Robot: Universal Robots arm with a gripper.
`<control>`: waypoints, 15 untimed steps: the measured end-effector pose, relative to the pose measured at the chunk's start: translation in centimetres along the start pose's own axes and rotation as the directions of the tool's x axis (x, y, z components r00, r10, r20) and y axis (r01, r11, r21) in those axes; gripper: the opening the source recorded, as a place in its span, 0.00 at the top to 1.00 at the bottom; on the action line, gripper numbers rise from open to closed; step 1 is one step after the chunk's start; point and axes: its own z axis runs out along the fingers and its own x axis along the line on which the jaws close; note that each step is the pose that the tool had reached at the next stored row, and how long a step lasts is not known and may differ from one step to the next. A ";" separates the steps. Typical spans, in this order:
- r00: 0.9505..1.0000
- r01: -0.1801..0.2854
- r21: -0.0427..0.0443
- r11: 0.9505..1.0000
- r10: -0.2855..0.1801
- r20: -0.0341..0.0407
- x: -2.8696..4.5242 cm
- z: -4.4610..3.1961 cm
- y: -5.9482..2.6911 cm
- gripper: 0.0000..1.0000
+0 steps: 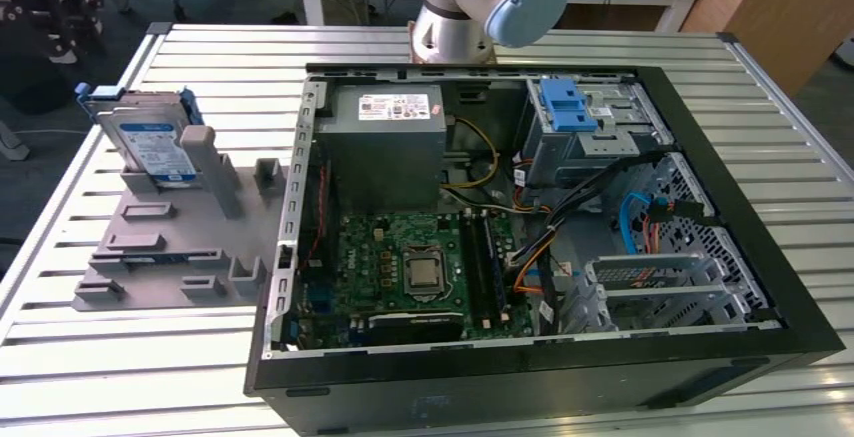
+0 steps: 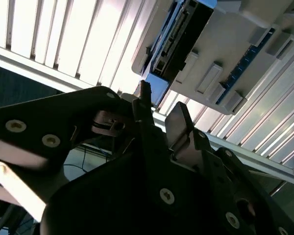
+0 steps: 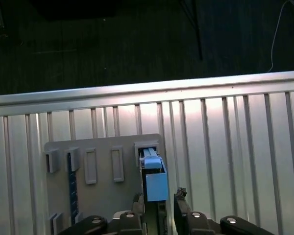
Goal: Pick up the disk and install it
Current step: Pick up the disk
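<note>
disk (image 1: pixel 142 143) on end in grey rack (image 1: pixel 158 249), long axis upright

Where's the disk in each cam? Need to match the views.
Exterior view: the disk stands on edge in the grey holder, at the exterior view's left.
Second wrist view: the disk is seen edge-on in the holder, beyond the claw.
First wrist view: its blue frame sits beyond the open claw's fingers.
Shared landmark: the grey holder.

Disk (image 3: pixel 154 181) upright in grey rack (image 3: pixel 103 196); jaws off to one side, seemingly not touching.
</note>
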 end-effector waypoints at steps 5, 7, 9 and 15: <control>1.000 0.028 -0.001 1.000 -0.028 -0.001 0.24 0.38 -0.03 0.42; 0.999 0.041 -0.001 0.999 -0.041 -0.001 0.33 0.58 -0.04 0.36; 0.999 0.049 -0.001 0.999 -0.049 -0.001 0.51 0.87 -0.05 0.36; 0.996 0.088 -0.002 0.996 -0.088 -0.002 0.92 1.99 -0.06 0.36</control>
